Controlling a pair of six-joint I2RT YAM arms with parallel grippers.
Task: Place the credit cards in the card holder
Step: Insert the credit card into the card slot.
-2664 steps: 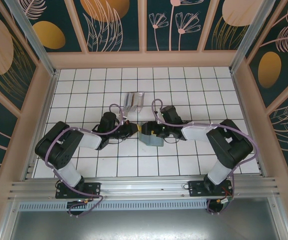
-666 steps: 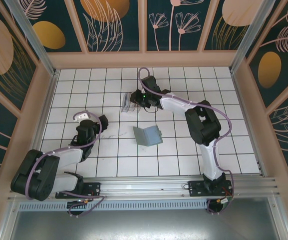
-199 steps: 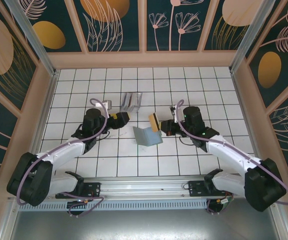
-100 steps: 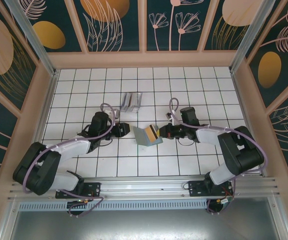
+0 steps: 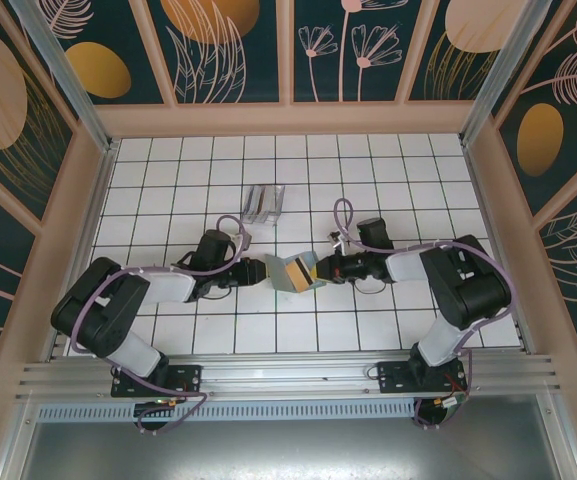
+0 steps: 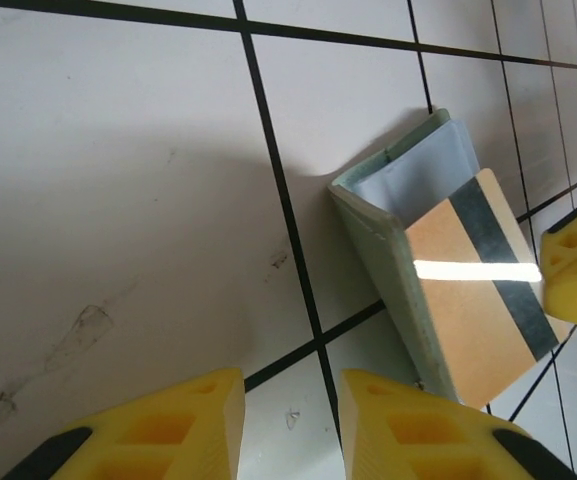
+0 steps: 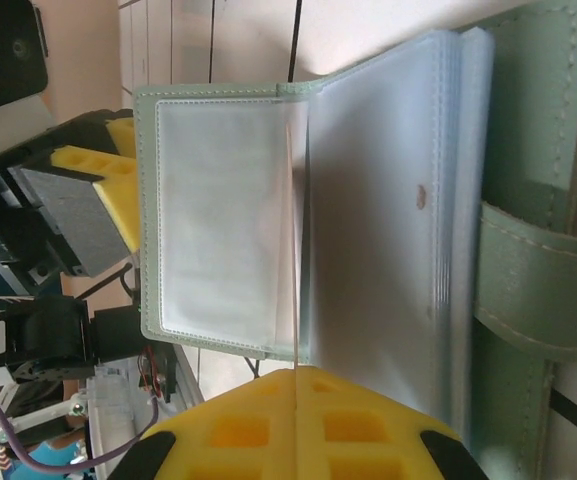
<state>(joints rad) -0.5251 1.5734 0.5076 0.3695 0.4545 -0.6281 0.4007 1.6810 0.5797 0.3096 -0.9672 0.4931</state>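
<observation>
Right wrist: seen edge-on, the orange card [image 7: 294,280] is clamped by the right tool [image 7: 295,400] at the card holder [image 7: 528,200]; left tool [image 6: 290,400] narrow, empty.

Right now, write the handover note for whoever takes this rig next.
Left gripper: jaws open, empty, just short of the card holder.
Right gripper: shut on the orange card, which lies against the holder's open inside.
Done: no card seen seated in a sleeve.
To do: seat this card, then check the clear box beyond for more.
</observation>
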